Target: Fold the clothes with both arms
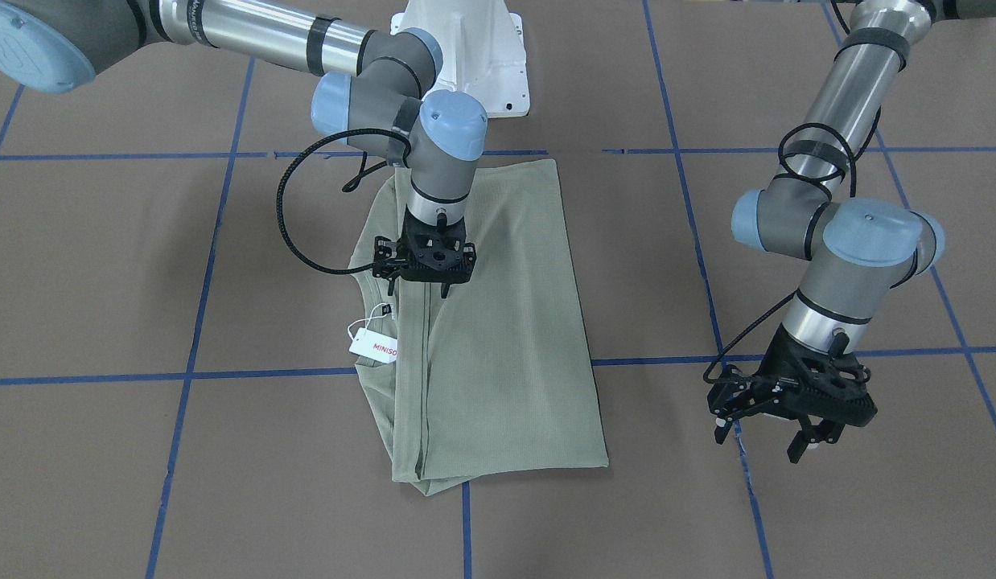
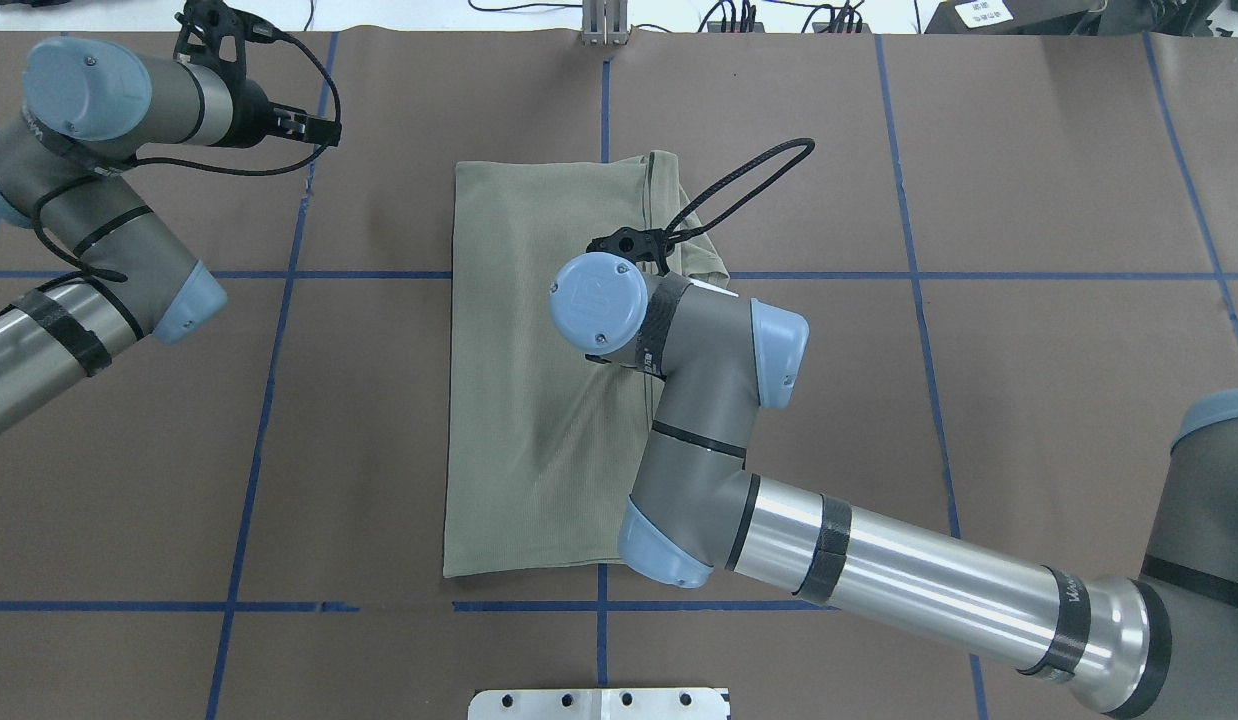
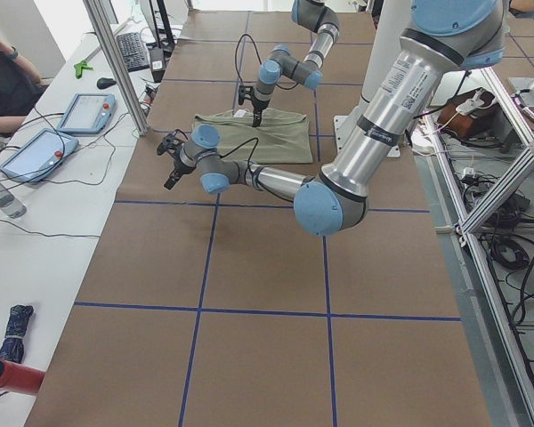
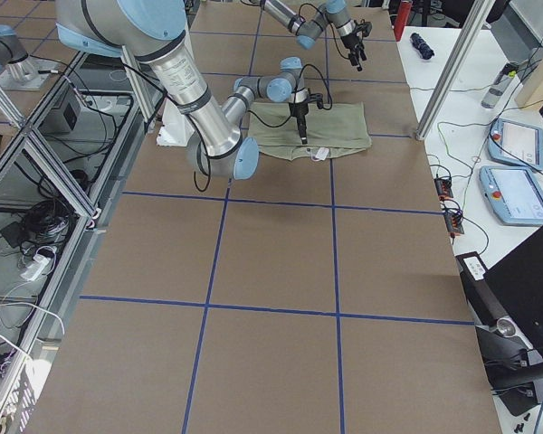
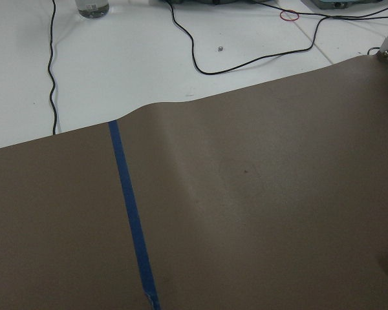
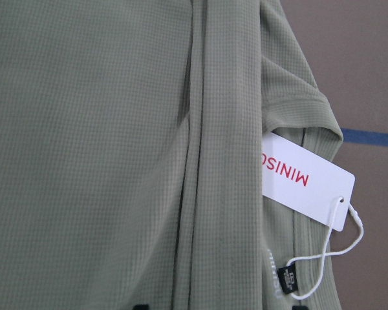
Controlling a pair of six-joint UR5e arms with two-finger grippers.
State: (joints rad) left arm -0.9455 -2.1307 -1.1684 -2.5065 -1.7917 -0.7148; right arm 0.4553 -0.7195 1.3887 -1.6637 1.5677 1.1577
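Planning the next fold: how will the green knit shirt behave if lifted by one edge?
Probably floppy: the shirt lies flat in soft folded layers, so it would likely drape and unfold. Its textured knit looks grippy, not slippery. The hang tag would likely dangle.

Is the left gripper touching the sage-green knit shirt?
Apart. The front-facing view shows the left gripper over brown table, well clear of the sage-green knit shirt.

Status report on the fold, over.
Left gripper open, off the green shirt. Right gripper low over it near collar, jaws unclear. Shirt folded lengthwise, flat. No obstruction seen.
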